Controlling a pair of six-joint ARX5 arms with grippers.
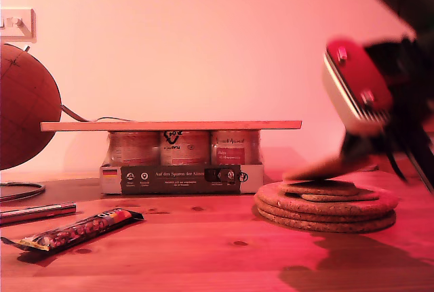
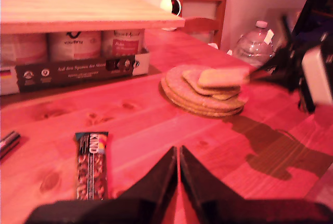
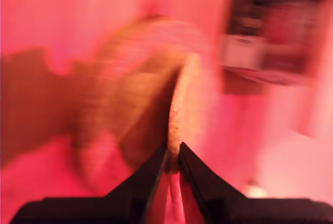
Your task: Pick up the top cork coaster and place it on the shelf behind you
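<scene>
The top cork coaster (image 1: 322, 169) (image 2: 223, 77) (image 3: 179, 115) hangs tilted just above the stack of round cork mats (image 1: 325, 207) (image 2: 200, 102), at the exterior view's right. My second gripper (image 1: 349, 162) (image 2: 265, 73) (image 3: 174, 164) is shut on the coaster's edge, and its views are motion-blurred. Two other small cork squares (image 1: 339, 190) lie on the mats. The shelf (image 1: 169, 125) (image 2: 78, 8), a light wooden plank, rests on a pack of three jars (image 1: 183, 163). My first gripper (image 2: 178, 154) is shut on nothing, low over the table, and out of the exterior view.
A snack bar (image 1: 81, 230) (image 2: 92, 164) lies on the wooden table at the exterior view's lower left, beside a metal pen (image 1: 34, 212). A globe (image 1: 20, 106) stands at that view's left edge. A chair (image 2: 200, 5) and a water bottle (image 2: 253, 44) are beyond the table.
</scene>
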